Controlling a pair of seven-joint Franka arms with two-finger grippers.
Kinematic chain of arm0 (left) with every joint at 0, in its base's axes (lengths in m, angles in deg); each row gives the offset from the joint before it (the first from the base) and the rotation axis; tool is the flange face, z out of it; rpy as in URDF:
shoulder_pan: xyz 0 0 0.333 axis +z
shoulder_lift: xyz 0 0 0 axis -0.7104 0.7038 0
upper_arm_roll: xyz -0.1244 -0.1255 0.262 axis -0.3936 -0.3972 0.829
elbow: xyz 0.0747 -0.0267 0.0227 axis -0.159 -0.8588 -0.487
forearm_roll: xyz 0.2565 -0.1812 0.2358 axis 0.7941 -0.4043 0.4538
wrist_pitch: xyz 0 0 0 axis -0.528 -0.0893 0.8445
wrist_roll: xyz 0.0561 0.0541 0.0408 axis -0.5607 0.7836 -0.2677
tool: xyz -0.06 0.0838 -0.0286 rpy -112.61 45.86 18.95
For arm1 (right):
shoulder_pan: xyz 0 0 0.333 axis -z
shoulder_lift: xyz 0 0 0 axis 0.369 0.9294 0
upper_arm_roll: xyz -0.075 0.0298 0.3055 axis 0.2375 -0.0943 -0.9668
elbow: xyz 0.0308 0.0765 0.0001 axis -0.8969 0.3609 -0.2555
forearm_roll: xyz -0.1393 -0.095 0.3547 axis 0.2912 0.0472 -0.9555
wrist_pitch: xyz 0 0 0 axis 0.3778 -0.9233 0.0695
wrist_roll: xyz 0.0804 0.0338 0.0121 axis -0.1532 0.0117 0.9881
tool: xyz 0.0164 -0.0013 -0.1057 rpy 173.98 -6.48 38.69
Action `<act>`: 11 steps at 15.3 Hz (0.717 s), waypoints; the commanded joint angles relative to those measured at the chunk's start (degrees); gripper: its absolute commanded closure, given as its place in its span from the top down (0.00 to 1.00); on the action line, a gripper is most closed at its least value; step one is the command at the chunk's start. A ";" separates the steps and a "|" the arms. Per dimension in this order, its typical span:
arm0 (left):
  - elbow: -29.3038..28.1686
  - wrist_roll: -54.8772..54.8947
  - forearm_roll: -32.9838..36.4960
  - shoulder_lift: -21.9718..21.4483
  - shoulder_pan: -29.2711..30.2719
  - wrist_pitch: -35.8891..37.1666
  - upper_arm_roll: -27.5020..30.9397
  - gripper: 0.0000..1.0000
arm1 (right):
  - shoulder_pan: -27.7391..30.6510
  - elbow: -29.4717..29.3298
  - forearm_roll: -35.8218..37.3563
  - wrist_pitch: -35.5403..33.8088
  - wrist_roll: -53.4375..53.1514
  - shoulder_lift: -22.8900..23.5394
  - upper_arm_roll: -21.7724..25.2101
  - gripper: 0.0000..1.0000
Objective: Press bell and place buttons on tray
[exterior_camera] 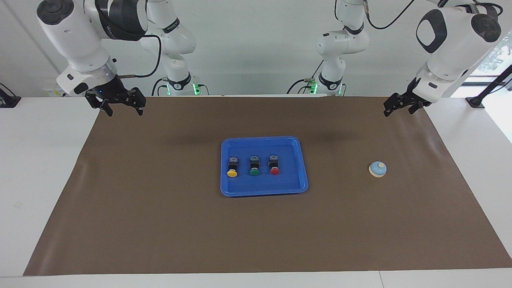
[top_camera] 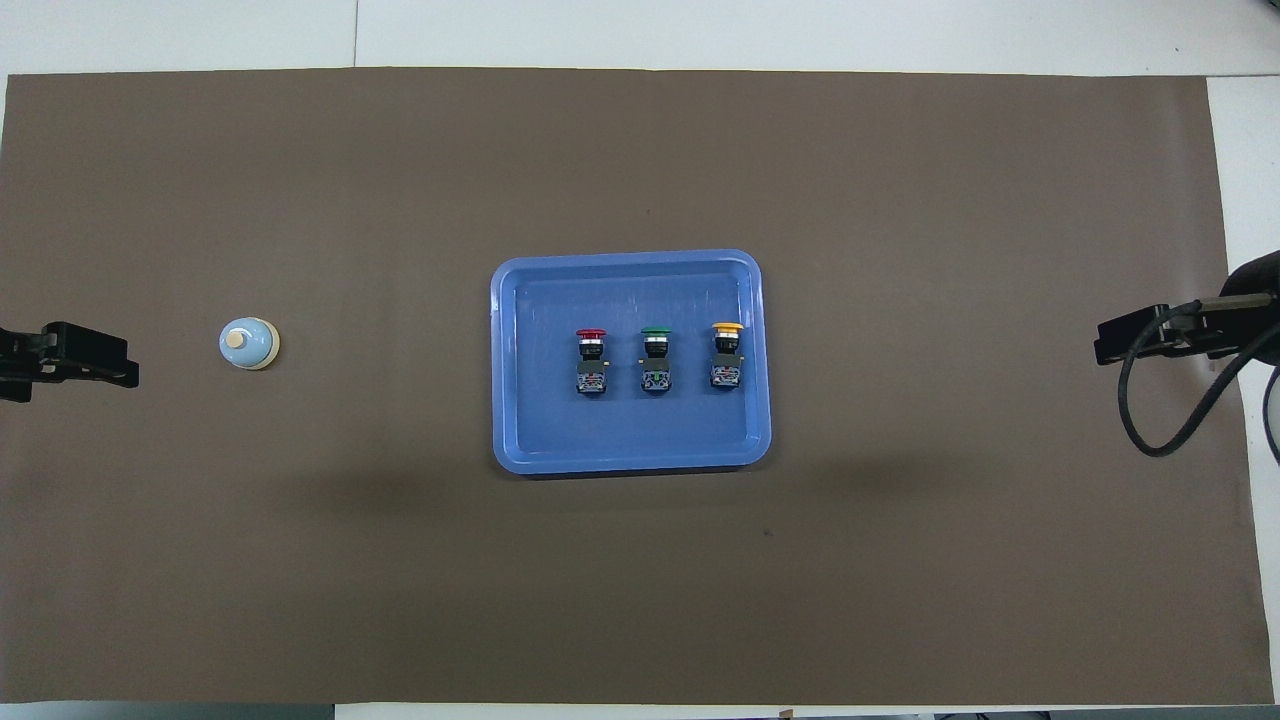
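The blue tray [exterior_camera: 264,186] [top_camera: 630,432] lies at the middle of the brown mat. Three buttons lie in it in a row, caps pointing away from the robots: yellow [exterior_camera: 232,173] [top_camera: 727,328], green [exterior_camera: 254,172] [top_camera: 655,332] and red [exterior_camera: 274,171] [top_camera: 591,334]. The light-blue bell [exterior_camera: 377,169] [top_camera: 248,343] stands on the mat toward the left arm's end. My left gripper [exterior_camera: 397,112] [top_camera: 132,368] hangs open and empty over the mat's edge, apart from the bell. My right gripper [exterior_camera: 124,112] [top_camera: 1098,350] hangs open and empty over the mat's other end.
The brown mat [exterior_camera: 160,224] covers most of the white table [exterior_camera: 40,160]. A black cable [top_camera: 1150,420] loops from the right arm's wrist.
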 commanded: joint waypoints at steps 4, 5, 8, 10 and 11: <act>6.19 -1.00 0.35 4.12 -2.32 3.29 1.46 1.00 | 0.81 0.16 0.46 -0.43 1.36 -0.56 -0.68 1.00; 6.19 -0.91 0.35 4.12 -2.06 2.76 1.46 1.00 | 0.81 0.16 0.46 -0.43 1.36 -0.56 -0.68 1.00; 6.45 -0.82 0.35 4.30 -1.62 0.92 1.37 1.00 | 0.81 0.16 0.46 -0.43 1.36 -0.56 -0.68 1.00; 7.41 -0.91 0.35 4.21 -1.62 1.78 1.46 1.00 | 0.81 0.16 0.46 -0.43 1.36 -0.56 -0.68 1.00; 7.68 -1.00 0.35 4.04 -1.71 2.49 1.37 1.00 | 0.81 0.16 0.46 -0.43 1.36 -0.56 -0.68 1.00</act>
